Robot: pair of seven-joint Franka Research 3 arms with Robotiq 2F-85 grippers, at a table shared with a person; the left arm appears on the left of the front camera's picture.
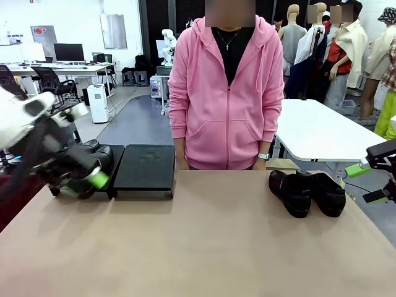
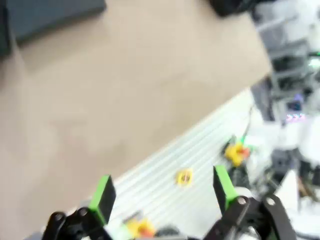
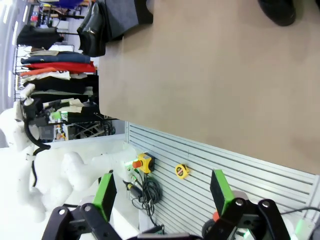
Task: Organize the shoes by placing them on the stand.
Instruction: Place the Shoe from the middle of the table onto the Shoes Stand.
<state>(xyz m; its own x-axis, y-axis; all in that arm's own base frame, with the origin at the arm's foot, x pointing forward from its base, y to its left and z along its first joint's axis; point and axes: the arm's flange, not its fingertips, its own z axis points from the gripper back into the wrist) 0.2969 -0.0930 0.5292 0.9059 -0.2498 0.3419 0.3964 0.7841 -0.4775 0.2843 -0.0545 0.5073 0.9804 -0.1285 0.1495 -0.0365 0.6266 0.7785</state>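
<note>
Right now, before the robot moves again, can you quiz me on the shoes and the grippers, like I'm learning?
1. True or false: the two shoes near the right gripper sit on the table, not on the stand.
2. Pick one. The left gripper is: A open and holding nothing, B shut on a shoe, C shut on nothing.
3. What colour is the person's hoodie?
Key: 1 true; 2 A; 3 pink.
</note>
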